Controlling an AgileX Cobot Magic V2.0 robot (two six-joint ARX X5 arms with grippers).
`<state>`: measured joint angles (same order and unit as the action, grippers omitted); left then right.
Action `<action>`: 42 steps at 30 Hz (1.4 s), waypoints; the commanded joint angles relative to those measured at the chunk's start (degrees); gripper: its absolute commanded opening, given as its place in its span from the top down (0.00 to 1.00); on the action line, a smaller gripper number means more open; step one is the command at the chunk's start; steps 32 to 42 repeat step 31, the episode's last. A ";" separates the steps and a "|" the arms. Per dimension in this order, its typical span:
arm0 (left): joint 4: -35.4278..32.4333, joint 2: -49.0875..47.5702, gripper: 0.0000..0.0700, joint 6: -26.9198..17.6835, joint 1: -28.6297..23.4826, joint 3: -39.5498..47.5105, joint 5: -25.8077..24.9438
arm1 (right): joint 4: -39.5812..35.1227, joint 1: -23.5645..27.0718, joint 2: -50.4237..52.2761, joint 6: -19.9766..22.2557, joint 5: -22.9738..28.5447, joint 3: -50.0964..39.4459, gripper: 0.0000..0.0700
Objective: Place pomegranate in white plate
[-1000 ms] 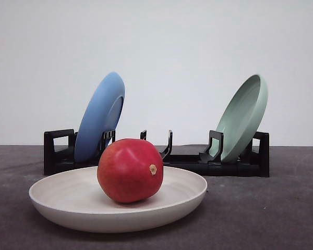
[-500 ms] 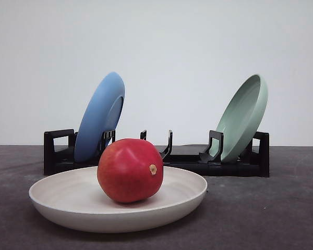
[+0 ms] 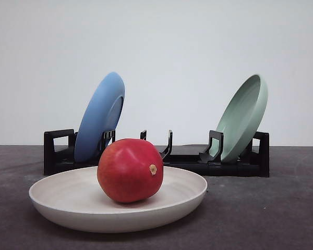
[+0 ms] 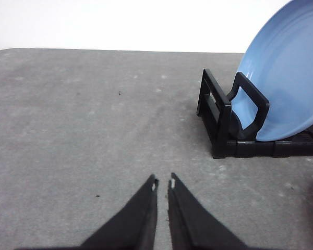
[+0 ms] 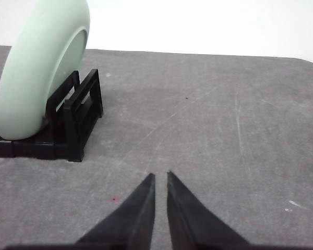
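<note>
We see the pomegranate (image 3: 130,170) resting in the white plate (image 3: 57,192), both end effectors (image 4: 163,183) (image 5: 160,175) nearly closed and empty; a nudge could roll it out.

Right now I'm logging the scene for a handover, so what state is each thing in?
pomegranate: resting in the white plate, stem nub facing right, nothing gripping it.
white plate: flat on the table, holding the fruit.
blue plate: standing tilted in the black rack.
pale green plate: standing tilted in the rack.
left end effector: shut, empty.
right end effector: shut, empty.
</note>
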<state>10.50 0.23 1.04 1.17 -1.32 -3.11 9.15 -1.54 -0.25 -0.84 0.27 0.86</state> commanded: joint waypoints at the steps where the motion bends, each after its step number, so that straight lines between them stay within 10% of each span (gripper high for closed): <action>1: 0.11 0.04 0.97 -0.37 0.07 0.63 0.20 | -0.57 -0.07 0.04 0.02 0.20 -0.20 0.95; 42: 0.11 0.04 0.98 -0.37 0.07 0.63 0.20 | -0.57 -0.07 0.04 0.02 0.20 -0.20 0.95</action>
